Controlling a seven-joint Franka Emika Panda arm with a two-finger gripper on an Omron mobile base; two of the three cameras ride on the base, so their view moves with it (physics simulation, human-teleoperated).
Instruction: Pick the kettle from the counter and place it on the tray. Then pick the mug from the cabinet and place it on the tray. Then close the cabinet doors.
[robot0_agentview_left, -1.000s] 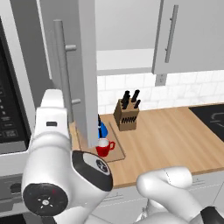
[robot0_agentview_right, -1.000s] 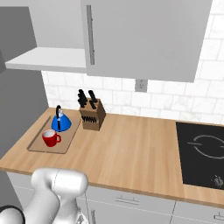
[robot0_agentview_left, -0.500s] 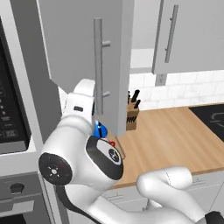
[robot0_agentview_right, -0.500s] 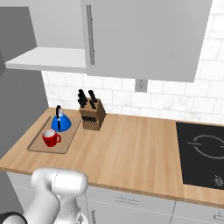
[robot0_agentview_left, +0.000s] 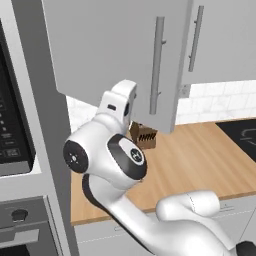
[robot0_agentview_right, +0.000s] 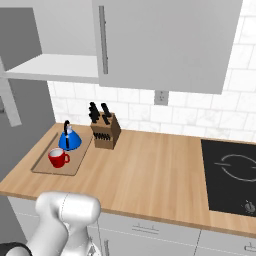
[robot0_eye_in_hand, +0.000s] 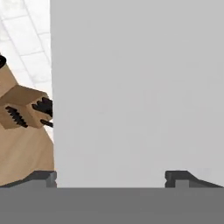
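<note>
Gripper (robot0_eye_in_hand: 110, 177) spread wide, nothing between the fingertips, pressed close up against a pale grey cabinet door (robot0_agentview_left: 115, 55) swung part-way across the cabinet (robot0_agentview_right: 55, 67). Kettle (robot0_agentview_right: 69, 139) and mug (robot0_agentview_right: 58, 158) both on the tray (robot0_agentview_right: 75, 166) — far left of the counter (robot0_agentview_right: 150, 175), knife block (robot0_agentview_right: 105, 131) just beside.

— What's behind the worktop?
— A white tiled wall (robot0_agentview_right: 200, 117) with a small grey socket (robot0_agentview_right: 160, 97).
— And to the sides?
— A black glass hob (robot0_agentview_right: 232, 175) right, a tall grey oven column (robot0_agentview_left: 20, 150) left.
</note>
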